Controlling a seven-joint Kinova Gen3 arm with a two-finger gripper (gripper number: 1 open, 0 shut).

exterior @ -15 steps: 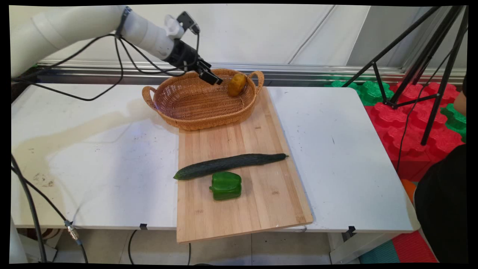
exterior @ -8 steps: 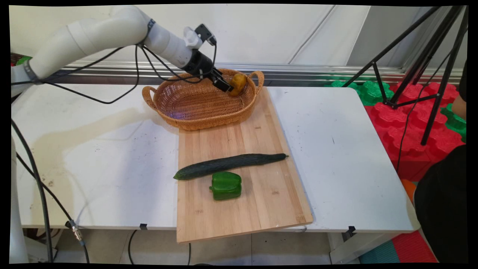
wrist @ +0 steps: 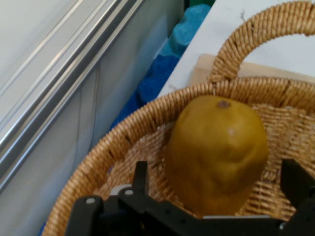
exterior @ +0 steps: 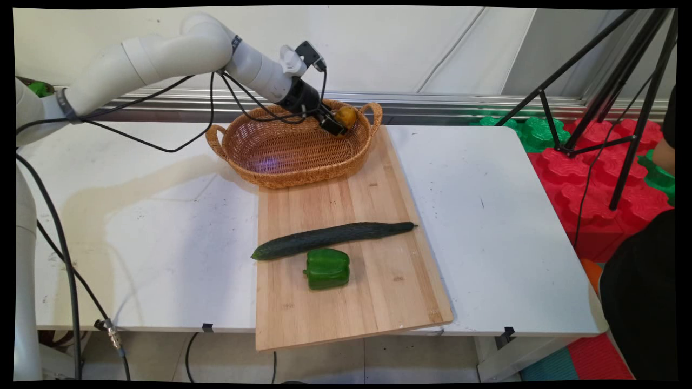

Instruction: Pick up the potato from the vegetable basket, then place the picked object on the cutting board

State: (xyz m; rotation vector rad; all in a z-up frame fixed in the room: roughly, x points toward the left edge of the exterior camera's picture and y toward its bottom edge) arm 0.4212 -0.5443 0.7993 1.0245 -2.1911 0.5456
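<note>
A robotics lab: camera tripod (exterior: pixel 611 92), foam floor blocks (exterior: pixel 594 167) (red and green), cabled white table (exterior: pixel 135 216).

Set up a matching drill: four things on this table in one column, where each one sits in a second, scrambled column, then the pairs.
Things:
1. yellow-brown fruit
2. cucumber
3. green bell pepper
4. wicker basket

Places:
A. across the middle of the cutting board
B. on the board's far end
C. inside the basket, between the open gripper fingers
D. on the board, just nearer the camera than the cucumber

Pairs: 1-C, 2-A, 3-D, 4-B
</note>
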